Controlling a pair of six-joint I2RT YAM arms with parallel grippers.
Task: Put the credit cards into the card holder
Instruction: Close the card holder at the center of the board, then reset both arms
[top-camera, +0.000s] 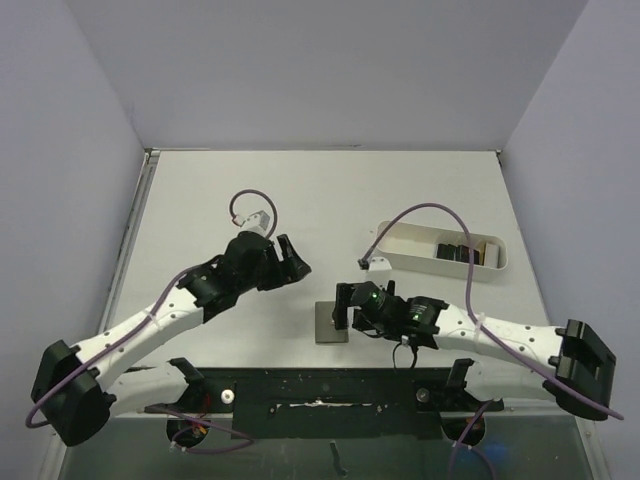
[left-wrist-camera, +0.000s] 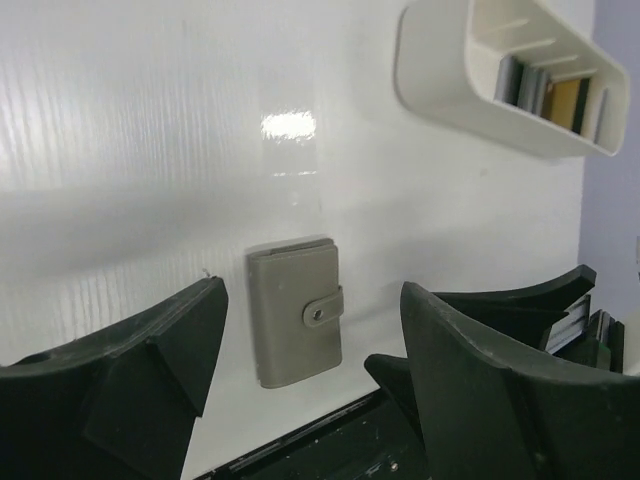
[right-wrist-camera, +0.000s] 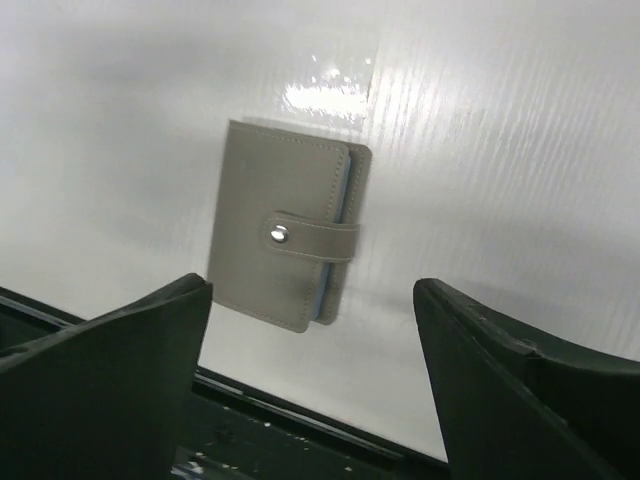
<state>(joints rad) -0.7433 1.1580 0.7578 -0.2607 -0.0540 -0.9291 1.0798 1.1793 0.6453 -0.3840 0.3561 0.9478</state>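
Observation:
The card holder (top-camera: 328, 325) lies flat and closed near the table's front edge, a grey-olive wallet with its strap snapped shut (left-wrist-camera: 296, 312) (right-wrist-camera: 285, 235). Blue lining shows at its edge in the right wrist view. Dark credit cards (top-camera: 458, 251) (left-wrist-camera: 525, 85) stand on edge in the white oblong tray (top-camera: 405, 248) (left-wrist-camera: 440, 90). My left gripper (top-camera: 293, 262) (left-wrist-camera: 312, 300) hangs open above the table, up and left of the card holder. The right gripper (top-camera: 345, 305) (right-wrist-camera: 310, 295) is open too, just over the holder's right side, with nothing between its fingers.
The tray sits at the right middle of the table, with a tan card (top-camera: 487, 252) among the dark ones. The black base rail (top-camera: 320, 400) runs along the front edge, just below the card holder. Grey walls enclose the table on three sides.

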